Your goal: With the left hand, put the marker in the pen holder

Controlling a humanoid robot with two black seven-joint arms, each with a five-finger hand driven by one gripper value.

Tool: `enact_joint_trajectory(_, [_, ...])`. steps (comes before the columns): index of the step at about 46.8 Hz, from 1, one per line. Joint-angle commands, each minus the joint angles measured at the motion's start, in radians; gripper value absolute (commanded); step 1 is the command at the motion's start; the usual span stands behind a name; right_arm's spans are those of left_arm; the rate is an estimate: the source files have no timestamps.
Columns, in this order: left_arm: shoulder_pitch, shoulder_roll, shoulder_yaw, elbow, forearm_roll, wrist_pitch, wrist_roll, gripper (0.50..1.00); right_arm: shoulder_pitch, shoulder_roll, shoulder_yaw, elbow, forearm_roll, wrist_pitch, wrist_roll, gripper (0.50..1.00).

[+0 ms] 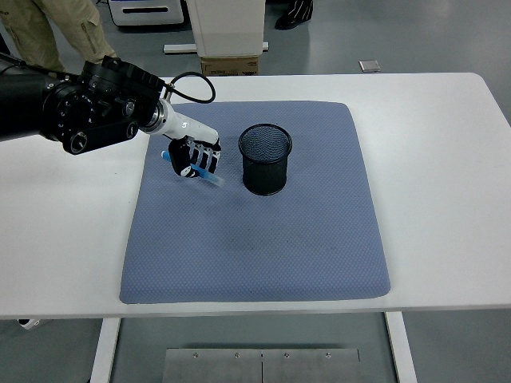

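Blue marker: held slanted in the left hand, one end poking out toward the upper left, the other toward the lower right, over the left part of the mat.
Left hand: fingers curled around the marker, pinching it; black arm reaching in from the left edge.
Pen holder: black mesh cup, upright, just right of the hand, apart from it.
Mat: grey-blue, square, under hand and holder.
Desk: white, carrying the mat.
Person: legs in khaki trousers at the top left, behind the desk.
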Motion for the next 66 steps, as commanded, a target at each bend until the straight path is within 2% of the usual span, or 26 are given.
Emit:
enact_joint_trajectory(1, [-0.02,0.005,-0.011,0.002,-0.031,-0.018,-0.002,0.5,0.0,0.0,0.0,0.0,0.0,-0.001,-0.001,1.0])
enact_joint_trajectory(10, [-0.064,0.027,-0.063,0.005,-0.098,-0.048,-0.037,0.5,0.0,0.0,0.0,0.0,0.0,0.001,0.0,1.0])
enact_joint_trajectory(19, [-0.094,0.03,-0.112,0.013,-0.166,-0.076,-0.037,0.5,0.0,0.0,-0.001,0.0,0.0,-0.001,-0.001,1.0])
enact_joint_trajectory(35, [-0.094,0.027,-0.198,0.014,-0.262,-0.074,-0.039,0.5,0.0,0.0,-0.001,0.0,0.0,-0.001,0.0,1.0])
enact_joint_trajectory(43, [-0.078,0.013,-0.23,0.014,-0.359,-0.061,-0.039,0.5,0.0,0.0,0.0,0.0,0.0,-0.001,0.0,1.0])
enact_joint_trajectory(52, [-0.011,-0.006,-0.245,0.026,-0.431,-0.053,-0.04,0.5,0.0,0.0,-0.001,0.0,0.0,0.001,0.0,1.0])
enact_joint_trajectory(58, [0.018,-0.01,-0.25,0.043,-0.497,-0.048,-0.078,0.5,0.0,0.0,0.0,0.0,0.0,-0.001,0.0,1.0])
enact_joint_trajectory(66, [0.049,-0.016,-0.252,0.051,-0.529,-0.024,-0.088,0.5,0.0,0.0,0.0,0.0,0.0,-0.001,0.0,1.0])
